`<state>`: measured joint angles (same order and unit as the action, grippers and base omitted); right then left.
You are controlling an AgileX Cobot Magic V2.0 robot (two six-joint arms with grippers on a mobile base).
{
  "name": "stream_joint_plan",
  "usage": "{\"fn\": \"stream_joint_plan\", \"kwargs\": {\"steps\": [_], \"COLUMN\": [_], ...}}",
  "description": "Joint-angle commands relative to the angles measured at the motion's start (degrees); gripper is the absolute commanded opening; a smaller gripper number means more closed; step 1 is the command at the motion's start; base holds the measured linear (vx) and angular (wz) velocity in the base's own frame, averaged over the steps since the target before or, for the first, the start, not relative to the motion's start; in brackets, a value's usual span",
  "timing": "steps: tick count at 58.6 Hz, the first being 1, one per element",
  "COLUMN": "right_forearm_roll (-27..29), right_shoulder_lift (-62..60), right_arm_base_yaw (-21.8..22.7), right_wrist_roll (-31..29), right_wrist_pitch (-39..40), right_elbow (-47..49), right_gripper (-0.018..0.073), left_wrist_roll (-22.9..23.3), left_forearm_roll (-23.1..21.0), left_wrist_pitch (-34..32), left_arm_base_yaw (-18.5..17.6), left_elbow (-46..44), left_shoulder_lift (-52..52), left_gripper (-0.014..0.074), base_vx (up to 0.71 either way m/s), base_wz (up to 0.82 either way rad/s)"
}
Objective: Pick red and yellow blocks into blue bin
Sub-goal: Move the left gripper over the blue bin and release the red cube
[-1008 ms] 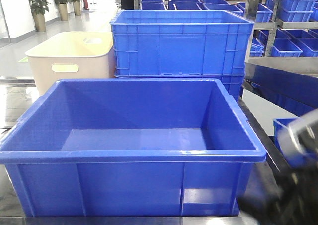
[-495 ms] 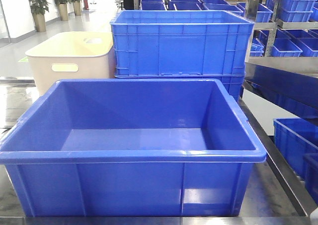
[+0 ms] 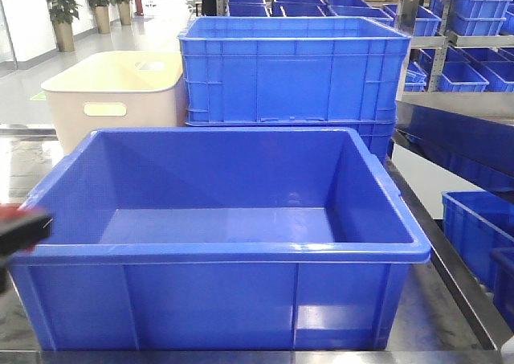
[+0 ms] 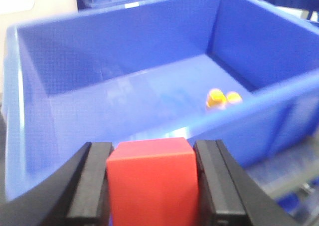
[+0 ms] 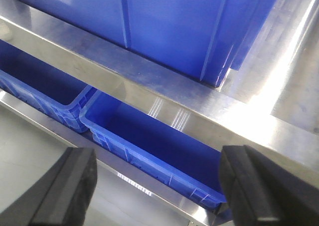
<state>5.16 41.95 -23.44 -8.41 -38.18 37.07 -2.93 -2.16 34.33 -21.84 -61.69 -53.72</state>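
Left wrist view showed the left gripper [image 4: 152, 181] clenched on the plain red plastic cube [image 4: 151, 178], just short of the large bright-blue plastic bin [image 4: 149, 106]; the studded yellow brick [image 4: 222, 99] lay inside. Carrying it well past the rim before letting go looked wise. The right gripper [image 5: 159, 186] hung released.

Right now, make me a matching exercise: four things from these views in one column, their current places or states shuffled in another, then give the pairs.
Things:
1. red block
2. yellow block
3. right tool
4. cream tub

States:
A. open, holding nothing
B. lying on the blue bin's floor
C. standing behind the blue bin
D. clamped in the left tool

Pairs: 1-D, 2-B, 3-A, 4-C
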Motion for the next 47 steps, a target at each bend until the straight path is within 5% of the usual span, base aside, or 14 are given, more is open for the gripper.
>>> {"fn": "stream_joint_plan", "kwargs": {"steps": [1,23,37,47], "right_forearm_roll": [0.06,0.06,0.06,0.06], "right_shoulder_lift": [-0.27,-0.27,-0.27,-0.27], "right_arm_base_yaw": [0.0,0.0,0.0,0.0], "right_wrist_roll": [-0.01,-0.01,-0.01,-0.01], "right_wrist_pitch": [4.0,4.0,3.79,3.74], "right_elbow": [1.61,1.61,1.61,1.61], "right_gripper": [0.0548,0.0548,0.0548,0.0548], "left_wrist_roll": [-0.08,2.46,6.1,5.87], "left_forearm_roll": [1.78,4.45,4.45,4.95], "left_wrist_pitch": [-5.5,-6.32,-4.96,-5.09], "left_arm_base_yaw": [-0.28,-0.28,-0.28,-0.28], "left_elbow": [-5.57,-20.69,-25.03,-25.03], "left_shoulder_lift": [-6.01,-28.78,-36.61,-35.72], "left_gripper": [0.0335,0.0358,0.0592,0.0649], "base_vx": [0.0,0.0,0.0,0.0], "base_wz": [0.0,0.0,0.0,0.0]}}
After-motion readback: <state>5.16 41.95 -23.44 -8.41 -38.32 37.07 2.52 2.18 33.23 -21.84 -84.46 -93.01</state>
